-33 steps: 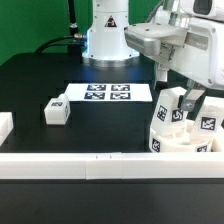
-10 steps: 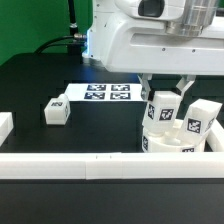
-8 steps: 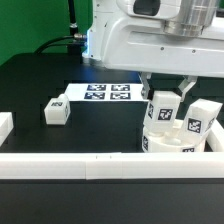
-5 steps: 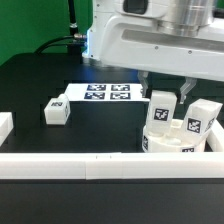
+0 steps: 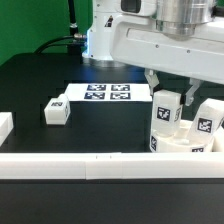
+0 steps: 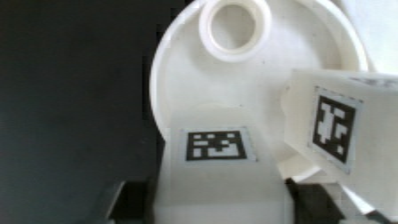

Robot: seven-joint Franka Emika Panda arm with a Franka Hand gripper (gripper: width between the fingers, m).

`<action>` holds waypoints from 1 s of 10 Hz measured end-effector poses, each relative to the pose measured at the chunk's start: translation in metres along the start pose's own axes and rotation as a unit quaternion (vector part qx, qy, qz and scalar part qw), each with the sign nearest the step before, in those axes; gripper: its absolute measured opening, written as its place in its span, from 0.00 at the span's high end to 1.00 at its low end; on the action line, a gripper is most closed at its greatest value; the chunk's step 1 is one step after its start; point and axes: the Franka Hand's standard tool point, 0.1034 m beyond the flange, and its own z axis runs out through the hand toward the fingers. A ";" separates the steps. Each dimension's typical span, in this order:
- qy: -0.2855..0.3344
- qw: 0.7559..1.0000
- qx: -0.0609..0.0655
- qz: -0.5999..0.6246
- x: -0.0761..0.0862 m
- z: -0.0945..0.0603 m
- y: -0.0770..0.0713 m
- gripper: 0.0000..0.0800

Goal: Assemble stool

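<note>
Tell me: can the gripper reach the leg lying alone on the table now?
Probably not yet: the gripper is shut on an upright leg at the seat. Once freed, the path across the table to the lone leg looks open.

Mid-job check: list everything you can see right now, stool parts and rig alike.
seat: one, white, exterior view's right, by the front rail.
legs: three, white with black tags; one loose on the table at the exterior view's left, one standing on the seat, one held over the seat.
rails: white, along the front edge.
marker board: one, white, mid-table.
table: one, black.
arm: one, white, base behind the marker board.
gripper: one, shut on a leg.
</note>
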 end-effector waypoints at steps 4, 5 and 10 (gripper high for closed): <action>-0.010 0.979 0.027 0.200 0.004 0.001 0.001 0.58; -0.012 0.965 0.043 0.259 0.006 0.002 0.001 0.58; -0.019 0.891 0.088 0.444 0.008 0.002 -0.001 0.58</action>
